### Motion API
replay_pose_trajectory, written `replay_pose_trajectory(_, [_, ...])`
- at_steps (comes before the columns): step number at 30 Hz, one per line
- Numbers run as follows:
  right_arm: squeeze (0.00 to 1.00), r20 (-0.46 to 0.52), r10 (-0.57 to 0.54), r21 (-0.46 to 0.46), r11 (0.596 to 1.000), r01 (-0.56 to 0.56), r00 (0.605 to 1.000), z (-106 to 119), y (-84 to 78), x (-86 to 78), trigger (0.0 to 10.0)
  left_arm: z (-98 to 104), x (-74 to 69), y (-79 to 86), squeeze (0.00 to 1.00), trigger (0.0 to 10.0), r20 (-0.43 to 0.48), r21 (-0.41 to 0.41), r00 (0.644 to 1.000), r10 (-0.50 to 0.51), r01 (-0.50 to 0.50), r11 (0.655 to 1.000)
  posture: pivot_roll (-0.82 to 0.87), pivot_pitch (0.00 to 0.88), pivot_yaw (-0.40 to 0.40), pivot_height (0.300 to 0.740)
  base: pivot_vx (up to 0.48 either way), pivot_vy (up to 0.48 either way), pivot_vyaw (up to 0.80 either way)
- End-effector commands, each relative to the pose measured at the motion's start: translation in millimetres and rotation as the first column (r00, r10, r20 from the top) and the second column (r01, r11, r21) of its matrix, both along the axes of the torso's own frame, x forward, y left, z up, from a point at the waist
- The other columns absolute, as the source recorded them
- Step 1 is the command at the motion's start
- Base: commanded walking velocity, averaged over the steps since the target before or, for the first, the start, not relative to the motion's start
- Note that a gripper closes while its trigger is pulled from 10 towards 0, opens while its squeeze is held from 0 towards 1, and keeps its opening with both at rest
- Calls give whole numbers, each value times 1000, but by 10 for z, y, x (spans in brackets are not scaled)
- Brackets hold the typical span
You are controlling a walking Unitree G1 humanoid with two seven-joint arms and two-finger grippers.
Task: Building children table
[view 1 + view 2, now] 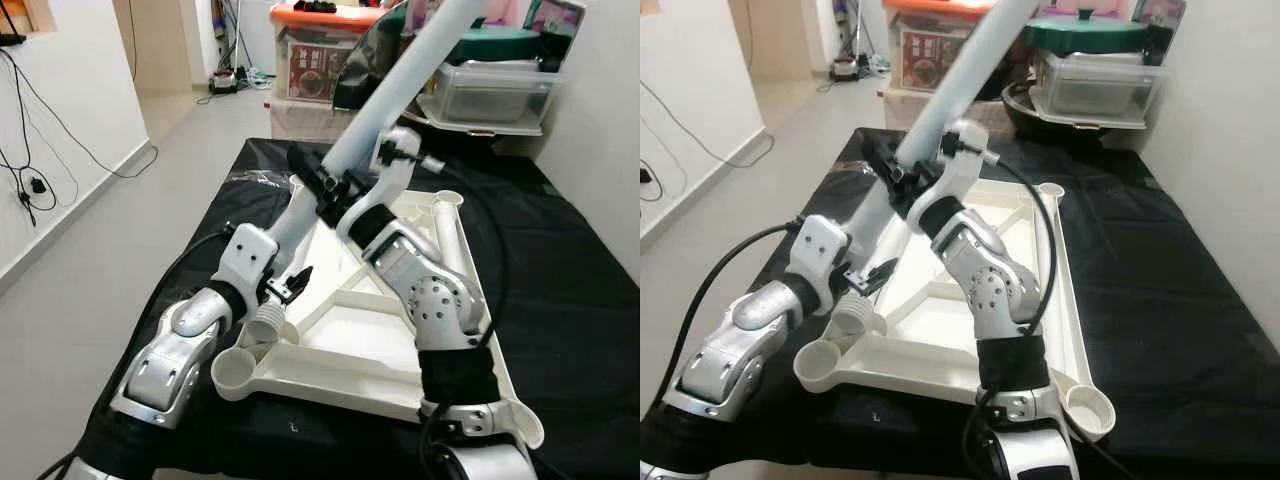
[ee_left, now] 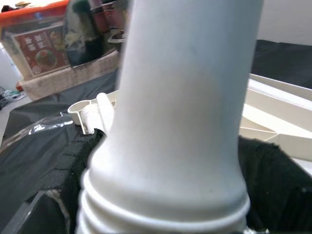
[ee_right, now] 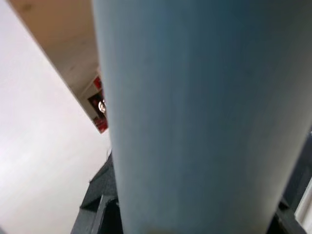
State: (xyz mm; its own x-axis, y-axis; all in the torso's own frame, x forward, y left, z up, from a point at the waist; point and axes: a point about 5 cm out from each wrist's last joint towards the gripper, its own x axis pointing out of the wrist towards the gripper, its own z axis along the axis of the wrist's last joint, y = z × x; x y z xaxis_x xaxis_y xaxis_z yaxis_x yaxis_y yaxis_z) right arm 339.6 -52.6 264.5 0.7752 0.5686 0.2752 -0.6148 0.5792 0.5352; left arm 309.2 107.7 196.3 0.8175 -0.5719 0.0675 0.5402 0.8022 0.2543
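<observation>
I hold a long white table leg (image 1: 395, 105) slanted up and away from me, its ribbed threaded end (image 1: 266, 323) held up in my left pincer, above the upturned white table top (image 1: 350, 345). That table top lies underside up on a black cloth (image 1: 570, 320) spread over the tabletop, with round leg sockets at its corners; the near left socket (image 1: 236, 372) sits just beside another leg's threaded end, and I cannot tell whether the two touch.

My left pincer (image 1: 293, 285) is low on the leg, near the threads, its black fingers closed about the tube. In the left wrist view the leg (image 2: 180, 112) runs right between the fingers, ribs (image 2: 161, 214) nearest the camera.

My right pincer (image 1: 330, 185) clasps the same leg higher up, about midway, fingers wrapped round it. The right wrist view looks along the tube (image 3: 195, 112), too close for detail.

A third white leg (image 1: 452, 240) lies flat along the far right rim of the table top, near a corner socket (image 1: 448, 198).

Beyond the cloth stand a clear plastic storage box (image 1: 490, 95) and an orange-lidded bin (image 1: 320, 55).
</observation>
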Motion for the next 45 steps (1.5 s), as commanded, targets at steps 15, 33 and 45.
replay_pose_trajectory(15, [0,132,53,-53,997,-47,990,96,107,-110,10000,-1,12,-22,0,10000,-15,-47,1000,6,-7,999,44,0,-57,740,0,0,0])
replay_pose_trajectory(33, [0,301,227,-159,970,-186,926,180,292,-413,10000,66,135,-33,0,0,16,-2,999,-33,33,999,31,0,-53,740,0,0,0])
replay_pose_trajectory(45, [0,309,255,-196,960,-201,916,129,332,-446,10000,114,105,-76,0,0,60,24,996,-60,59,998,33,0,-56,740,0,0,0])
